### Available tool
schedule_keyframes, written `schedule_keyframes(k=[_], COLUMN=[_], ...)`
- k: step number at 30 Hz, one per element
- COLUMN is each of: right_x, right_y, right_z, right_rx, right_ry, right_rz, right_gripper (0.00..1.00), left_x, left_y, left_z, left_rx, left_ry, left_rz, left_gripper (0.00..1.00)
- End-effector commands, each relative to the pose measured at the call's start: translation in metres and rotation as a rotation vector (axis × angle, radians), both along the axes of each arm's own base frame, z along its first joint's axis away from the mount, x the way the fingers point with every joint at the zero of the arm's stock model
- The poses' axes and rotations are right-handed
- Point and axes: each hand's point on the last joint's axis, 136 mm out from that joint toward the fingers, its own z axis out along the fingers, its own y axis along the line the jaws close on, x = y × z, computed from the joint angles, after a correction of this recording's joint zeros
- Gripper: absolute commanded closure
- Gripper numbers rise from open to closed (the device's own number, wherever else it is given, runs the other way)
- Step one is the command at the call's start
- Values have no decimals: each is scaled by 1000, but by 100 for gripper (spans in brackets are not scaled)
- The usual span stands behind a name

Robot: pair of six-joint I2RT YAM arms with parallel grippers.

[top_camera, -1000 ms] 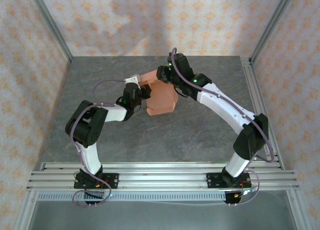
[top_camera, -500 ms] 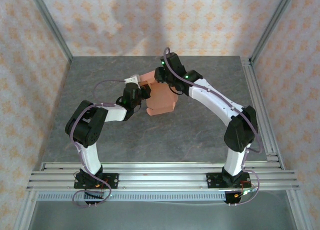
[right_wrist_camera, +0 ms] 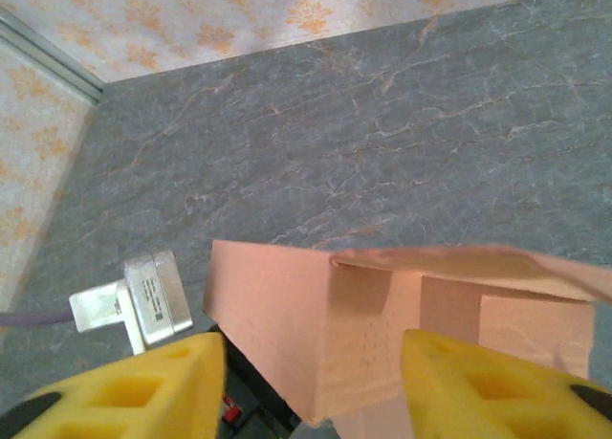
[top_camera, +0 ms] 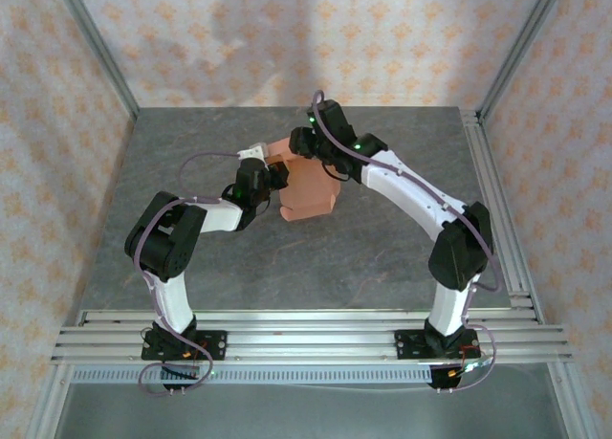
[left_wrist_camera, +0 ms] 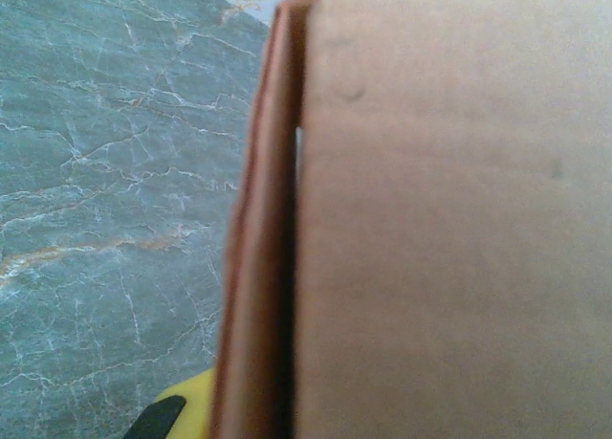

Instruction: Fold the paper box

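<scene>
**Paper box caught by the left arm**

The salmon paper box (top_camera: 308,190) is mid-tabletop (top_camera: 182,162). The left fingers (left_wrist_camera: 172,415), mostly hidden behind card, are pressed together on its side wall. The right fingers (right_wrist_camera: 143,391) are spread above the box. A grey tag (right_wrist_camera: 143,300) carries print too small to read

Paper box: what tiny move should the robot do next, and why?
Probably keep opening the right tool above the paper box. Its yellow fingers sit apart with no card between them yet, a loose flap sticks out above, and the left tool looks clamped on the box's other edge, steadying it.
</scene>
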Motion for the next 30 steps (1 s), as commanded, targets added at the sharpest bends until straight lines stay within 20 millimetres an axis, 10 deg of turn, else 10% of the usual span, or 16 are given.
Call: schedule_keyframes(k=[1, 8, 17, 30], right_x=[-22, -59, -32, -50], right_y=[-5, -44, -136, -91], right_z=[42, 83, 75, 15], right_rx=[48, 6, 108, 102], right_ry=[-106, -270, -200, -75], right_rz=[73, 144, 23, 380], right_gripper=[42, 34, 41, 50], left_x=[8, 5, -6, -17], left_y=[6, 3, -13, -23], left_z=[10, 13, 27, 43], left_rx=[6, 19, 77, 48], left_ry=[-21, -20, -58, -85], left_rz=[2, -84, -270, -347], left_gripper=[100, 100, 100, 100])
